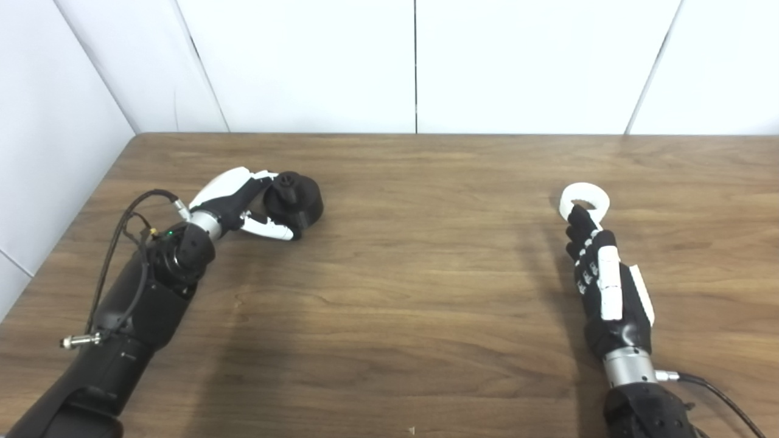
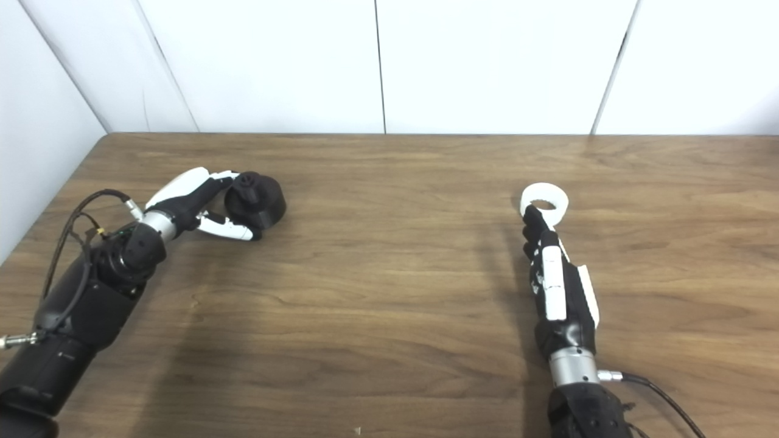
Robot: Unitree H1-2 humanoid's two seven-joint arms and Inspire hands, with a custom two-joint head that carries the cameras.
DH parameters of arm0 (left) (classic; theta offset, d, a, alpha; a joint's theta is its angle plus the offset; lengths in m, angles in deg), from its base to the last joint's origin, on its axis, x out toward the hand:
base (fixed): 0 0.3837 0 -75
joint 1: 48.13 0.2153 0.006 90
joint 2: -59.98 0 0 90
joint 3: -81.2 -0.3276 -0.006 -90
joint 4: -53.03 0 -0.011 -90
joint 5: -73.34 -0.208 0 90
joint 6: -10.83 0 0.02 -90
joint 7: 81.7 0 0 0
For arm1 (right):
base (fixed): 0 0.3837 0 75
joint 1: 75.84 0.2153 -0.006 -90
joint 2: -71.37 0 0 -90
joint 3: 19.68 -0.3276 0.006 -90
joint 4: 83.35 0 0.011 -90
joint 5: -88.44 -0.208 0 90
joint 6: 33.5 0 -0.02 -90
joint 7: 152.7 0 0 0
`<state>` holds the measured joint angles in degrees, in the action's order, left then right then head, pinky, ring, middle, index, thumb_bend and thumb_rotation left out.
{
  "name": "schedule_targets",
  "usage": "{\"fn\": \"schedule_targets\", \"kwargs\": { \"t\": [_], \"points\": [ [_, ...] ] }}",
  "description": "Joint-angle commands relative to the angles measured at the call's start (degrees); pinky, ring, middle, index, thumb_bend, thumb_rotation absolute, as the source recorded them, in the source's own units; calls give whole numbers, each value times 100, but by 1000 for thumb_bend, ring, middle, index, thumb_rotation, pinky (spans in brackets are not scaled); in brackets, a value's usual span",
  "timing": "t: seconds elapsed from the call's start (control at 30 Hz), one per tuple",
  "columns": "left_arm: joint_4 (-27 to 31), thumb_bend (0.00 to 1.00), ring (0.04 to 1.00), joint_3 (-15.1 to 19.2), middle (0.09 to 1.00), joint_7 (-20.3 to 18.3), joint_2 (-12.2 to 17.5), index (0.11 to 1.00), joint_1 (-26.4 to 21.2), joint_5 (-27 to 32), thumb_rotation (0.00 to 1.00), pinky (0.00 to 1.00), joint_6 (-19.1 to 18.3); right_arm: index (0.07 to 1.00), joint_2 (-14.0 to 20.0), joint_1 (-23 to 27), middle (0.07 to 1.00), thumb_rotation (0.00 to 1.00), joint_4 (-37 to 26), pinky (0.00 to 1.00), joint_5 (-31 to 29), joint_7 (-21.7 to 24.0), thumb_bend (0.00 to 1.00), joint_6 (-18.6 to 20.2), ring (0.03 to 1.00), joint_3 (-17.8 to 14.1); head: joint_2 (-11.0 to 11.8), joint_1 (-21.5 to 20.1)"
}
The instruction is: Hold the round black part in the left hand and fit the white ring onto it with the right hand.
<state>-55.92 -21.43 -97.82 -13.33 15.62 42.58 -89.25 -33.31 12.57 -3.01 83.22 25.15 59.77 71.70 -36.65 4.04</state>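
Note:
The round black part (image 1: 297, 204) lies on the wooden table (image 1: 426, 255) at the left, tilted, with its small knob toward my left hand. My left hand (image 1: 240, 204) is closed around its near side, with fingers over the top and the thumb (image 1: 271, 230) along the front. The part still rests on the table. The white ring (image 1: 585, 199) lies flat on the table at the right. My right hand (image 1: 599, 267) is stretched out low over the table, fingers nearly straight. Its fingertips (image 1: 578, 218) hover over the ring's near rim without gripping it.
White wall panels (image 1: 414, 61) stand behind the table's far edge and along its left side. Cables run along my left forearm (image 1: 122, 243) and from my right wrist (image 1: 718, 392). Bare wood lies between the two hands.

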Motion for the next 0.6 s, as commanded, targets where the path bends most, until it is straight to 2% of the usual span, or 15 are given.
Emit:
{"fn": "schedule_targets", "kwargs": {
  "t": [0.0, 0.57],
  "points": [
    [65, 971, 1000, 60, 977, 75, 114, 891, -379, -13, 380, 1000, 58, 912, -115, -79, 937, 1000, 122, 975, 11, 50, 521, -213, 958, 14, -1, 6],
    [15, 872, 1000, 45, 961, 182, 104, 816, -376, -43, 364, 985, 160, 912, -113, -90, 938, 1000, 159, 978, 72, 65, 519, -282, 964, 9, 3, -4]
  ]
}}
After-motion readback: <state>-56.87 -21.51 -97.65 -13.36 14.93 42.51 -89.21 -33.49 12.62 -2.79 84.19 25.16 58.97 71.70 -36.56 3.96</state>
